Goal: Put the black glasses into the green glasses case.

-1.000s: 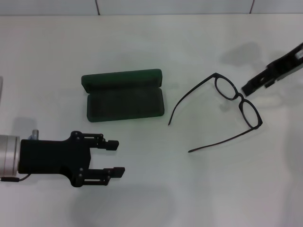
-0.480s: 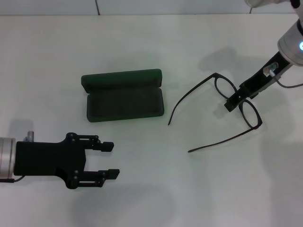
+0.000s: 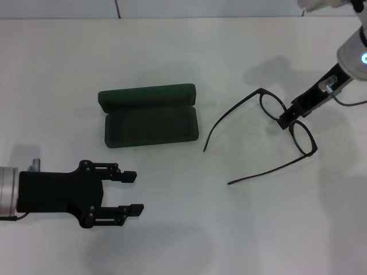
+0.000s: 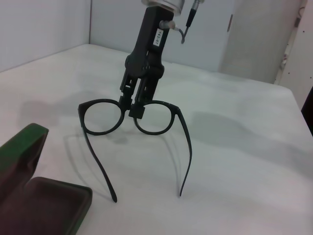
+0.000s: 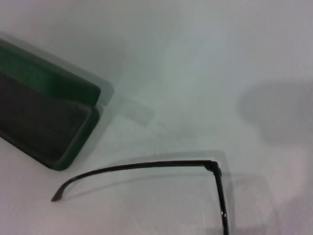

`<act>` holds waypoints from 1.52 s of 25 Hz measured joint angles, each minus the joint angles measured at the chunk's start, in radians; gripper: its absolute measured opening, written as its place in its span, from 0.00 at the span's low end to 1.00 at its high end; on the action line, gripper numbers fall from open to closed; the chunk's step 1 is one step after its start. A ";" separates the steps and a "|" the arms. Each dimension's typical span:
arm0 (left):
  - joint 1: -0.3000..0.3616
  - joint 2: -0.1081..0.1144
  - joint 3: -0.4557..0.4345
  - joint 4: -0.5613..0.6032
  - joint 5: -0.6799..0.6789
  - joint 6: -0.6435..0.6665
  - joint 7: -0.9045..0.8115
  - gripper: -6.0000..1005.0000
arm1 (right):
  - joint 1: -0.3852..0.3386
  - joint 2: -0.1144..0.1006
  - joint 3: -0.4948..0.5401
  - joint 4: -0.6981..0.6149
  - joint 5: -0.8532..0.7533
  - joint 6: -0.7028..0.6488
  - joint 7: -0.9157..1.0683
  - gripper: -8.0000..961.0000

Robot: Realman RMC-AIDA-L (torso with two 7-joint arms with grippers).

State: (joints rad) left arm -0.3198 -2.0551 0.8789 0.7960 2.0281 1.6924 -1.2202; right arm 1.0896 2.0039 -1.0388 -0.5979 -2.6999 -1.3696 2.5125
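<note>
While the black glasses lie unfolded on the white table at the right of the head view, temple arms trailing toward the lower left, the right gripper sits down at the bridge between the two lenses. In the left wrist view its fingers are about the bridge, though I cannot tell whether they truly pinch it. A thin hold there is the main risk, I judge: on lifting, the frame could pivot or slip free. With both temple arms spread wide, the glasses may also fail to fit the green glasses case, which lies open, well apart, at centre left; a trailing arm could catch its rim or push the case away. At the lower left the left gripper hovers with fingers spread, holding nothing.
</note>
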 joint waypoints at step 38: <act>-0.060 -0.016 -0.006 -0.129 -0.045 0.005 -0.058 0.66 | -0.314 -0.064 0.116 -0.294 0.450 0.027 -0.123 0.06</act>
State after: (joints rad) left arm -0.3800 -2.0711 0.8727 0.6672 1.9831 1.6974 -1.2779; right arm 0.7754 1.9397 -0.9228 -0.8921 -2.2500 -1.3427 2.3900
